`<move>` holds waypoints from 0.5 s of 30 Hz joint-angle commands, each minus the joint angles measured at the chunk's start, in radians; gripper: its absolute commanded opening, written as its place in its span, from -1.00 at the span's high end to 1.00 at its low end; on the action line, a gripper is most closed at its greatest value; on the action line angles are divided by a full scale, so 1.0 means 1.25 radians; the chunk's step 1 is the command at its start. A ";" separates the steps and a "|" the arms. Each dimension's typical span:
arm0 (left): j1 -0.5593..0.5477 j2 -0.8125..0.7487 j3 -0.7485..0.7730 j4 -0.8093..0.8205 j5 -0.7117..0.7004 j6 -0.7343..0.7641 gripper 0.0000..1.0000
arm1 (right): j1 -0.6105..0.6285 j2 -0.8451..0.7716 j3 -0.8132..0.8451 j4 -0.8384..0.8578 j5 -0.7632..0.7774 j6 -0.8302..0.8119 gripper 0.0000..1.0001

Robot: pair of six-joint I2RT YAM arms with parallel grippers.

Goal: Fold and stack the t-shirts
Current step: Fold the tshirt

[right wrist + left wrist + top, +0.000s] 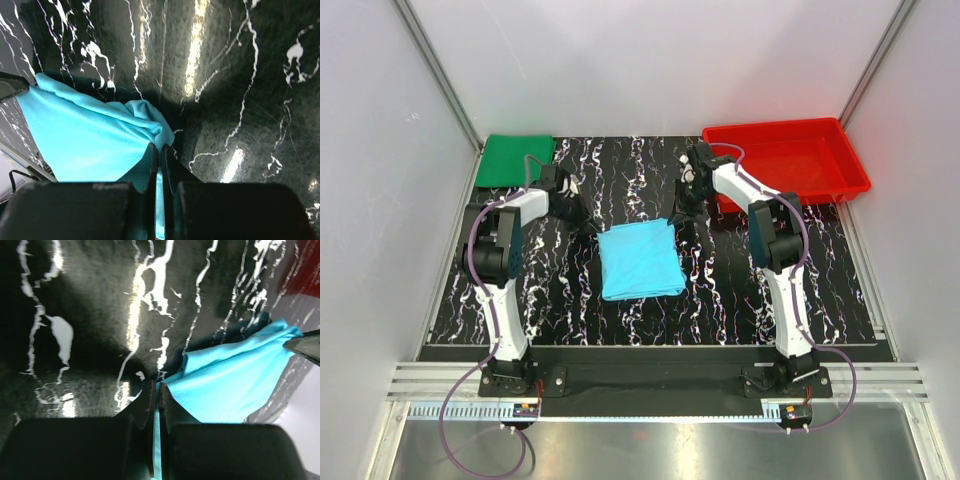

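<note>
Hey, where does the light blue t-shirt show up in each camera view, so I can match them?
Top external: the light blue t-shirt lies folded at the middle of the table.
Left wrist: the shirt is at lower right, its corner pinched in the left hand.
Right wrist: the shirt is at lower left, its corner pinched in the right hand.
Shared landmark: the black, white-veined table top under the shirt.
</note>
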 commanded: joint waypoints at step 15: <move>0.002 -0.138 0.091 -0.127 -0.206 0.111 0.14 | -0.015 0.065 0.219 -0.156 0.109 -0.039 0.17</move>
